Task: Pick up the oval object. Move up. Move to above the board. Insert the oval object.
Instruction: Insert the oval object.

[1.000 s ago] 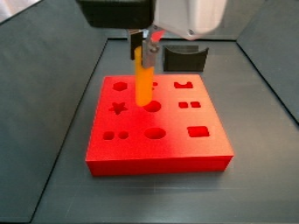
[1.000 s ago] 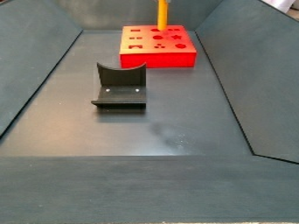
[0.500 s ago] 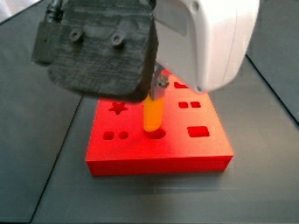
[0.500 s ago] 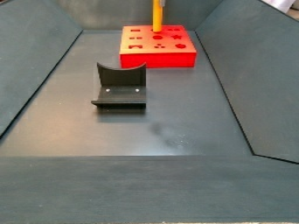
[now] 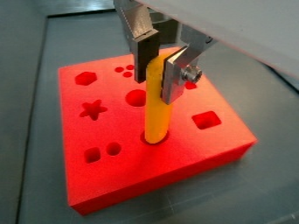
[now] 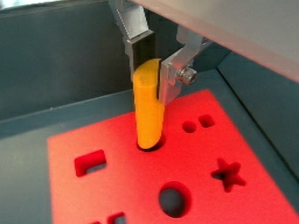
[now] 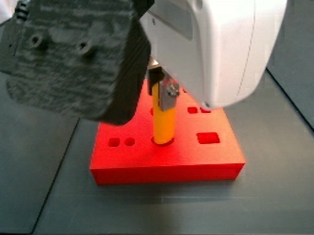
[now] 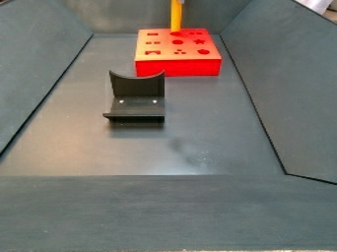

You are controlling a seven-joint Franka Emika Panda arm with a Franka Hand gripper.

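1. The gripper (image 5: 159,63) is right above the red board (image 5: 222,149). Its two silver fingers (image 5: 173,76) squeeze the top part of the oval object (image 5: 156,109), one on each side.
2. The oval object is a tall orange-yellow peg. It stands upright, and its bottom end is just above a hole in the top of the board, near the middle. You can see this in both wrist views, for example here: the oval object (image 6: 149,105) is just above the board (image 6: 117,149).
3. In a side view, the oval object (image 7: 163,117) is just above the board (image 7: 166,161), and the big arm hides much of the board behind it.
4. In a side view from far away, the board (image 8: 178,54) lies at the far end of the dark floor (image 8: 158,148). Only the lower part of the oval object (image 8: 176,14) shows above it.
5. The fixture (image 8: 134,96), a dark bracket, stands on the floor, well apart from the board.
6. The board has a star hole (image 5: 93,109), round holes and a square hole (image 5: 205,120).
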